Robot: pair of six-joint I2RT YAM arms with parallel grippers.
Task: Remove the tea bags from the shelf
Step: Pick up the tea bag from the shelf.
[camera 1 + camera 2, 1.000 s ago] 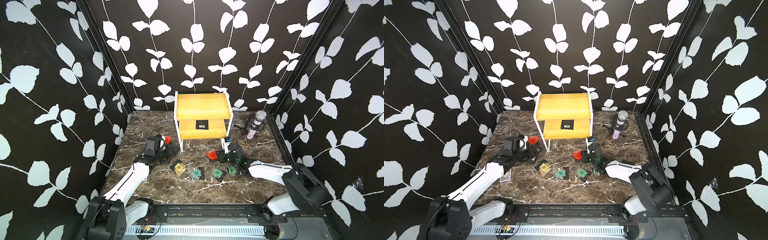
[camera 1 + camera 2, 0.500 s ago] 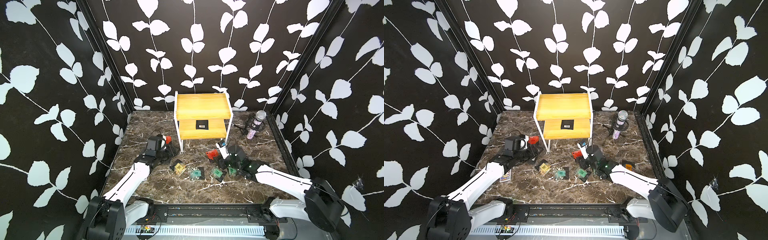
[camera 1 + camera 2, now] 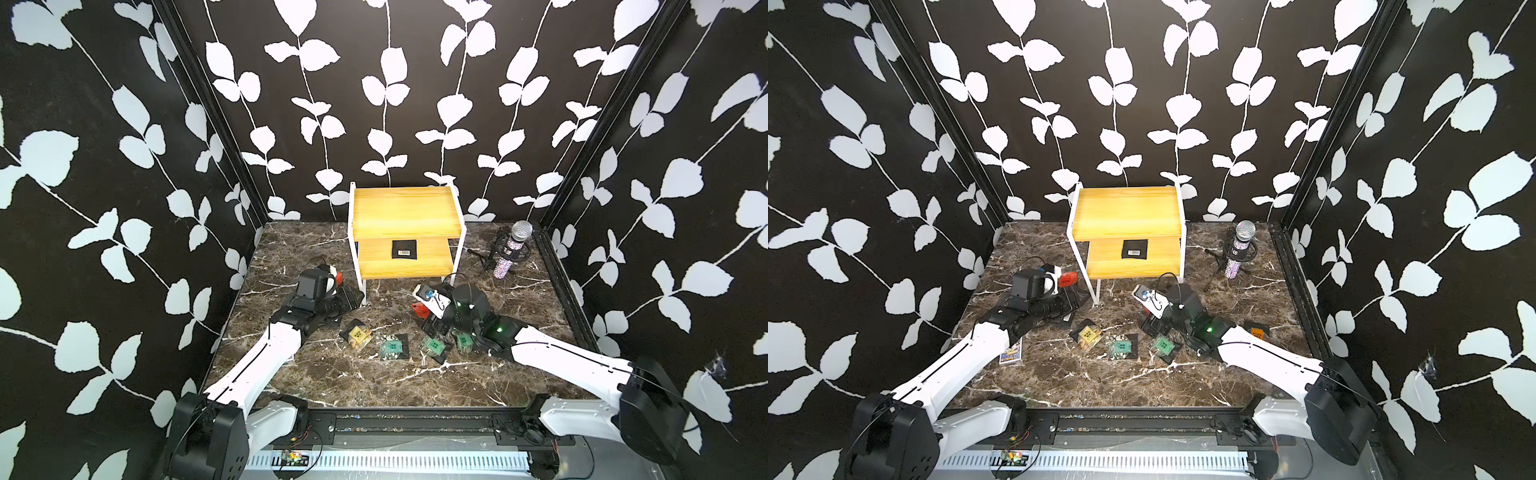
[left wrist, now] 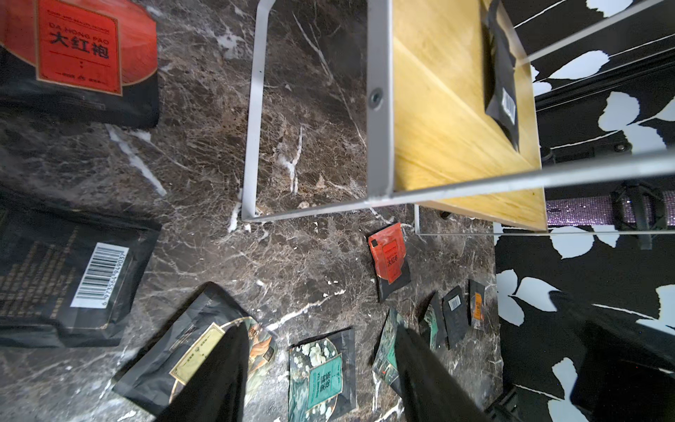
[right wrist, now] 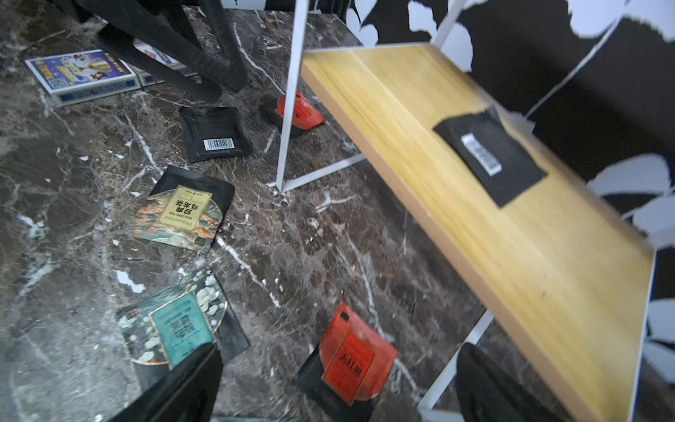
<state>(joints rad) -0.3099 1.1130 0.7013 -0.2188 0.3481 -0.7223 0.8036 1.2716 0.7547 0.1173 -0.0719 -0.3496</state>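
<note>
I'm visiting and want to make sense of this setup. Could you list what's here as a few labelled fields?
Shelf: two yellow boards, white frame, on marble table
On shelf: one black tea bag, barcode up, lower board
Off shelf: yellow-label tea bag, green-label tea bag, red-label tea bag, more, on table
Left gripper: open, empty, beside shelf leg
Right gripper: open, empty, near red-label tea bag
Other: glittery microphone on stand

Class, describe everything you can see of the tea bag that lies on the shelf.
The tea bag is a small, flat, square black sachet, matte like foil or plastic. It lies with its white barcode label facing up, and its edges look slightly crinkled in the right wrist view. It lies flat near the middle of the lower yellow board of the shelf. Only that board touches it.
</note>
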